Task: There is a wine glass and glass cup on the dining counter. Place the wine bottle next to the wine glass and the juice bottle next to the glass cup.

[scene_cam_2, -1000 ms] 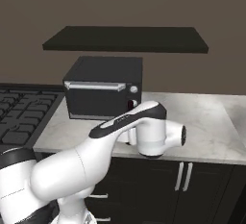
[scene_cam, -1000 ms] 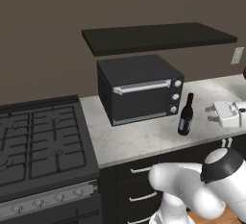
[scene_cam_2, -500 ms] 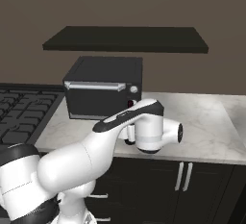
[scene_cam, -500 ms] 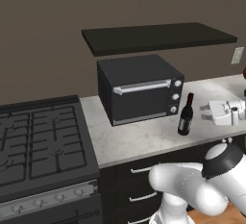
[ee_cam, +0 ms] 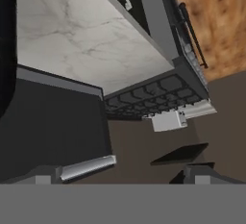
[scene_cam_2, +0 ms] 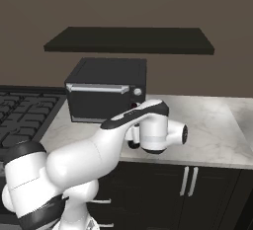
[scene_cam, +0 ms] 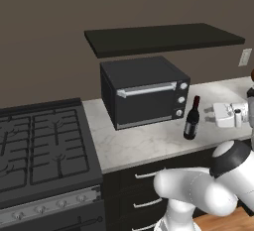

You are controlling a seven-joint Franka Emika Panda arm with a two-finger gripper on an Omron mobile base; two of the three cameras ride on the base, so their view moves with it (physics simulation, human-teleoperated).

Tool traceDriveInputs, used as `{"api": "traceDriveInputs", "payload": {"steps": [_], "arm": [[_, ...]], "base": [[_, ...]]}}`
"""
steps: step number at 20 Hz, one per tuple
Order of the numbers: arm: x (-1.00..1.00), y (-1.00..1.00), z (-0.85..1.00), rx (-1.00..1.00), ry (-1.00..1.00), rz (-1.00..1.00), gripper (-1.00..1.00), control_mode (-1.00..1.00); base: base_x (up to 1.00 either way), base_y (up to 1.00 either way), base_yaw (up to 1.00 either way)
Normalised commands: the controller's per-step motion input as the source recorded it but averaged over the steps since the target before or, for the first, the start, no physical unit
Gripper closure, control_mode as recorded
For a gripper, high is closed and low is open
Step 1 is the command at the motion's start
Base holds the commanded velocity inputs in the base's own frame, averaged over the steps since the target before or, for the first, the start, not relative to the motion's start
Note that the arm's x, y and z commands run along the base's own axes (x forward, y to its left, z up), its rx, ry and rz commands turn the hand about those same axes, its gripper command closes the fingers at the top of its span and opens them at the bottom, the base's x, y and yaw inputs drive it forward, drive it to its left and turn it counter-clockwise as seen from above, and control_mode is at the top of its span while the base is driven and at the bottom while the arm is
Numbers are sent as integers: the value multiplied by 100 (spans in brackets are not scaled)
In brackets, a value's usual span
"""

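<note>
The wine bottle [scene_cam: 191,119], slim and dark with a dark red neck, stands upright on the wall counter [scene_cam: 144,144] just right of the toaster oven. My gripper [scene_cam: 217,114] hovers level with it, a short way to its right, not touching. In the hand view the gripper [ee_cam: 120,175] is open, its fingertips [ee_cam: 45,174] wide apart with nothing between them, and a blurred dark shape, likely the bottle [ee_cam: 6,50], fills the left edge. In the right base view my arm covers most of the bottle. The juice bottle and the dining counter are out of view.
A black toaster oven [scene_cam: 144,91] sits at the back of the counter, close to the bottle's left. A gas stove [scene_cam: 39,150] lies further left. A dark shelf [scene_cam: 163,36] hangs above. Cabinet drawers with handles [scene_cam: 144,175] run under the counter edge.
The hand has edged slightly left toward the wine bottle and the elbow has shifted a little. The bottle has not moved.
</note>
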Motion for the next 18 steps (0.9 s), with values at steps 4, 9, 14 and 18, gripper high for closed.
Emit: {"api": "traceDriveInputs", "payload": {"steps": [4, 9, 14, 18], "arm": [[0, -21, 0, 0, 0, -8, -100, -100], [10, -9, -7, 0, 0, -10, -100, -100], [18, 0, -12, 0, 0, -7, -100, -100], [13, 0, -12, 0, 0, -3, -100, -100]], "base": [[0, 0, 0], [0, 0, 0], [0, 0, 0], [0, 0, 0]]}}
